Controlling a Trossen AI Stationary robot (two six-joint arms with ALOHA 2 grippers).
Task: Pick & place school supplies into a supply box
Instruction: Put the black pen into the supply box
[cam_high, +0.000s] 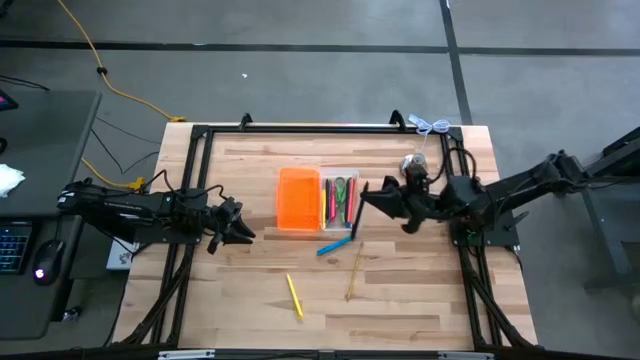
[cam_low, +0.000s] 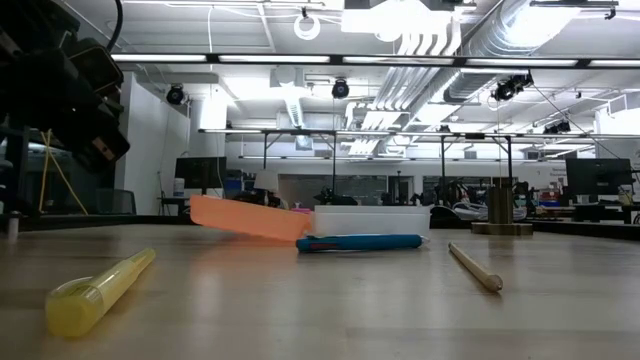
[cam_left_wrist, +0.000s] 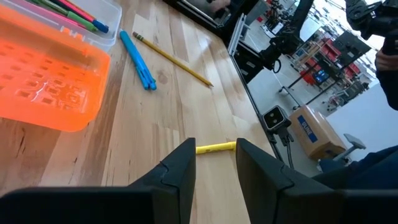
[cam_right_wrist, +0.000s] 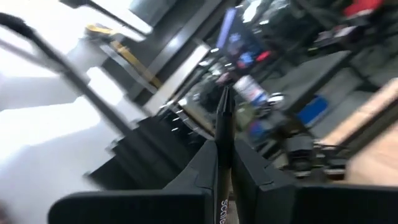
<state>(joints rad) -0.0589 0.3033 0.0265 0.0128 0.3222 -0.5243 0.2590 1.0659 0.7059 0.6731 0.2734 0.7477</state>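
Honestly, your biggest risk right now is the black pen (cam_right_wrist: 222, 134) pinched in the right gripper (cam_high: 366, 200). Its fingers are clamped together on it, and in the right wrist view the pen sticks out long past the tips, held near one end. That gripper sits just beside the clear half of the supply box (cam_high: 342, 181), on its right. A long overhang like that can swing, so I'd guess the pen may pivot in the grip, or land across the tray wall instead of inside.

The box itself lies mid-table, orange half (cam_high: 298, 199) to the left, with a few pens already in the clear tray. The blue marker (cam_high: 334, 246) lies right against the box's near edge, so a sloppy drop could bump it.

Your left gripper (cam_high: 240, 228) hangs left of the box with fingers apart and nothing between them. The yellow highlighter (cam_high: 294, 296) and the wooden pencil (cam_high: 354, 271) are still out on the table, well apart from the box. The two arms aren't crowding each other over that tray.
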